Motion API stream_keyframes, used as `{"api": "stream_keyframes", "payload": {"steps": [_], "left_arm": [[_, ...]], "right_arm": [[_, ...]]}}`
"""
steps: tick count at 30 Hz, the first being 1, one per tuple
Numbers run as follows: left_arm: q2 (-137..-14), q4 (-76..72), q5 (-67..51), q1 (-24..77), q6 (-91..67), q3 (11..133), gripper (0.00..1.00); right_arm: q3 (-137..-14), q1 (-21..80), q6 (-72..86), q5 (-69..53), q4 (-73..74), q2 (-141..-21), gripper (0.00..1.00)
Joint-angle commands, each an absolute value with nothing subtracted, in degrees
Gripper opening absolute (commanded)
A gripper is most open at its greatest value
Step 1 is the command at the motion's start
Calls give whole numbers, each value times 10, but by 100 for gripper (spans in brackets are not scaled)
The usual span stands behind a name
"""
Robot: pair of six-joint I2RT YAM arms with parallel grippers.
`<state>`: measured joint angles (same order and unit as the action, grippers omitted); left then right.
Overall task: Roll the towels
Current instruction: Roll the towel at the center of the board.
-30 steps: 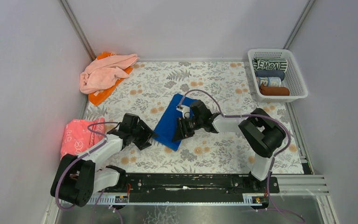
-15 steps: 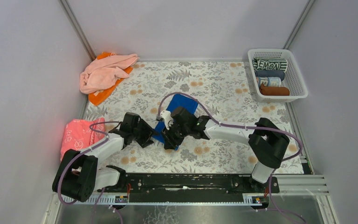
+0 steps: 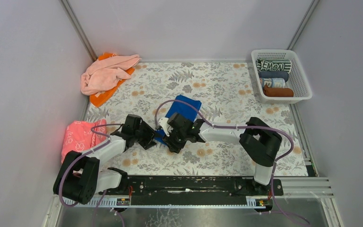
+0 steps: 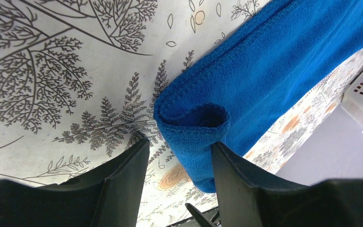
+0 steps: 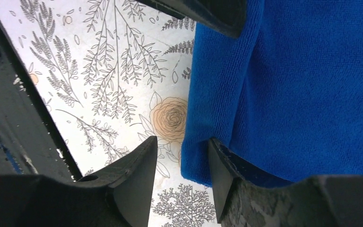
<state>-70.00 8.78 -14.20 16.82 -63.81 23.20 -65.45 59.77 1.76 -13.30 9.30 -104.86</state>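
Note:
A blue towel point(image 3: 184, 106) lies mid-table, its near end curled over into a short roll. My left gripper point(image 3: 152, 138) is open at the roll's near-left end. In the left wrist view the rolled towel end point(image 4: 203, 127) sits between the jaws point(image 4: 179, 144), against the right finger. My right gripper point(image 3: 171, 142) is open just right of the left one. In the right wrist view the towel's folded edge point(image 5: 208, 118) rests against the right finger of the gripper point(image 5: 183, 139), with bare table in the gap.
A light pink towel point(image 3: 106, 73) lies on an orange one point(image 3: 101, 97) at the back left. A pink patterned towel point(image 3: 80, 137) lies at the left edge. A white basket point(image 3: 286, 100) with several rolled towels stands at the back right.
My right gripper has swept left and nearer along the towel's near end, to beside the left gripper. The towel's near part has curled over, so less blue shows. The left gripper stayed in place.

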Motion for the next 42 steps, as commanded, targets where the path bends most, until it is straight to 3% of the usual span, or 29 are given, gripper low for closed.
{"api": "stream_keyframes", "payload": {"steps": [1,13,17,27,31,37,42], "left_arm": [[-723,134,-102,168,-628,198,51],[-746,145,-91,168,-618,215,47],[-773,158,-91,167,-611,233,41],[-849,271,-44,169,-568,329,40],[-875,294,-43,169,-561,351,40],[-904,312,-51,169,-541,372,42],[-842,331,-43,168,-538,375,58]], "right_arm": [[-685,606,-20,-85,105,-1065,51],[-683,639,-72,41,156,-1079,55],[-677,640,-77,54,166,-1074,55],[-655,642,-80,62,141,-1083,53],[-655,642,-90,62,138,-1101,46],[-670,641,-98,-6,151,-1106,26],[-687,628,-72,-164,157,-1094,7]]}}
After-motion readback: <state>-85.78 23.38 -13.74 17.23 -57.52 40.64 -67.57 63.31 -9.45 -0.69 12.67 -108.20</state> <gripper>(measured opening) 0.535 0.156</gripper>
